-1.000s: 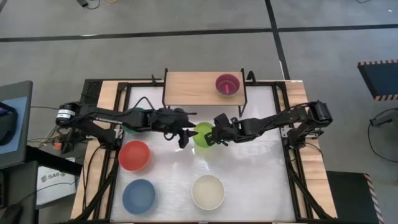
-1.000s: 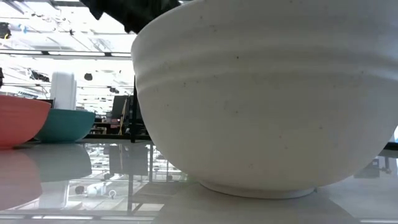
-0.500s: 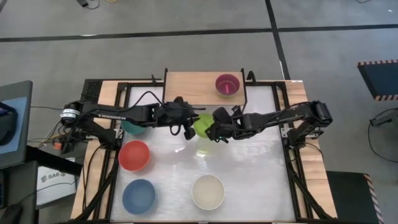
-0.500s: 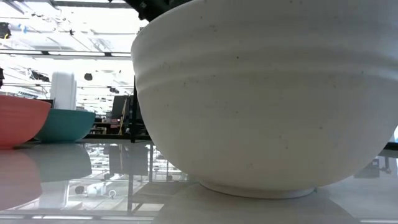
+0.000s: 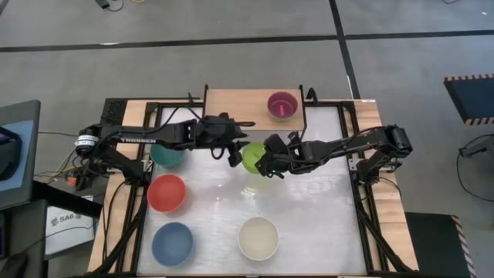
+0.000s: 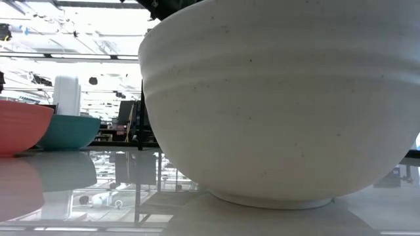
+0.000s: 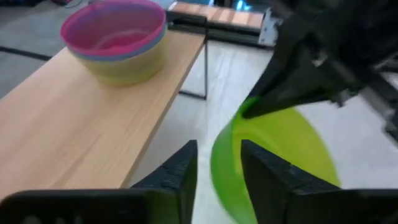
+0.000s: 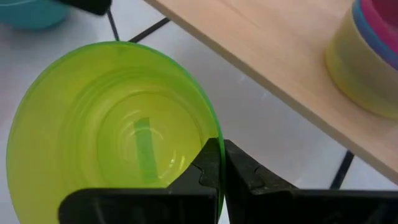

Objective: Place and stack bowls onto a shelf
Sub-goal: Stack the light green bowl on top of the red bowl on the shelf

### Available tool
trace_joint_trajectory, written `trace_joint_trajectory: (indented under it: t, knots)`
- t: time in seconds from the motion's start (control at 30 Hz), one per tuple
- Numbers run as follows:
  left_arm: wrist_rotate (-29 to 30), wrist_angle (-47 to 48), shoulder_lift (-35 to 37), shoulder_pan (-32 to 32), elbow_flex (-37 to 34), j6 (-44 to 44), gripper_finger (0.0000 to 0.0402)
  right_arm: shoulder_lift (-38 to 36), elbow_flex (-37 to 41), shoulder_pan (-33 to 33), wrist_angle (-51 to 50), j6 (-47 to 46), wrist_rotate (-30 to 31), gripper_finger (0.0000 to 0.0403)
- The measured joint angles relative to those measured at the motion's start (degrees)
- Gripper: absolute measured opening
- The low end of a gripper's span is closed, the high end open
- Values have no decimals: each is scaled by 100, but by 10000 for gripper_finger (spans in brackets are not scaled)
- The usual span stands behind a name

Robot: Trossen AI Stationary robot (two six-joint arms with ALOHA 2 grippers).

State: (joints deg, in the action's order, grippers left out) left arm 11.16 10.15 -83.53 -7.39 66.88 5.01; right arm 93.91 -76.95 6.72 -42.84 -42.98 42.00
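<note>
From above, the right gripper is clenched on the rim of the green bowl, holding it over the white table just in front of the shelf. The left gripper sits right beside that bowl on its other side, in front of the shelf's front edge. At the shelf's right end stands a stack of bowls with the pink bowl on top. Still on the table are the teal bowl under the left arm, the red bowl, the blue bowl and the cream bowl.

Down at table height, the cream bowl fills most of the sight, close to the lens. The red bowl and the teal bowl sit off to one side, with the room behind them.

From the left wrist, the two dark fingers stand apart with a gap between them and nothing in it; one finger overlaps the green bowl's rim, and I cannot tell if it touches. The other arm's gripper pinches that bowl's far rim. The pink bowl rests in a blue bowl inside a yellow one on the wooden shelf.

From the right wrist, the fingers are pinched tight on the green bowl's rim, and the bowl hangs beside the shelf's edge, with the stack at one end of it.
</note>
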Motion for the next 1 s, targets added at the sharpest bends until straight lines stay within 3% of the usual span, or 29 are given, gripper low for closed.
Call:
trace_joint_trajectory:
  t: [0.13, 0.37, 0.53, 0.67, 0.77, 1.0]
  knots:
    - [-166, 248, -5, -150, -1, -178, 137, 0, 0, -13, 5, 41, 8, 26]
    - [-1101, 47, -254, -273, 23, -290, 130, 7, -225, -7, 17, 653, 13, 26]
    - [-1104, -11, -477, -281, 5, -292, 101, 20, -486, -17, -177, 1331, 36, 26]
    - [-777, -96, -564, -275, 19, -276, 51, 20, -631, -22, -323, 1630, 8, 30]
    - [-637, -211, -568, -314, 10, -297, 11, 19, -744, -13, -431, 1447, -15, 50]
    - [-679, -260, -810, -643, 615, -408, 0, -121, -1450, -11, -984, 1230, -109, 142]
